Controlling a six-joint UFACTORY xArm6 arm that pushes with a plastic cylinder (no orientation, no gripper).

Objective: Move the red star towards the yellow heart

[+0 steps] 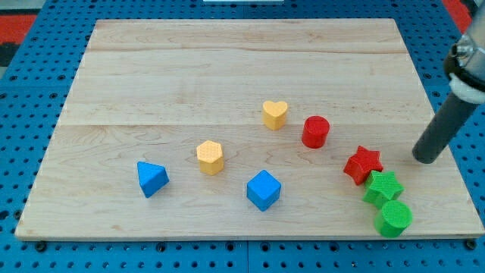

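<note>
The red star (362, 164) lies at the view's lower right of the wooden board (227, 68). The yellow heart (275, 114) sits up and to the left of it, near the board's middle. A red cylinder (315, 131) stands between the two, just right of the heart. My tip (427, 158) is at the right side of the board, to the right of the red star and apart from it, at about the star's height in the view.
A green star (383, 186) touches the red star's lower right, with a green cylinder (394, 218) below it. A yellow hexagon (210, 157), a blue triangle (151, 178) and a blue cube (263, 189) lie in the lower middle and left.
</note>
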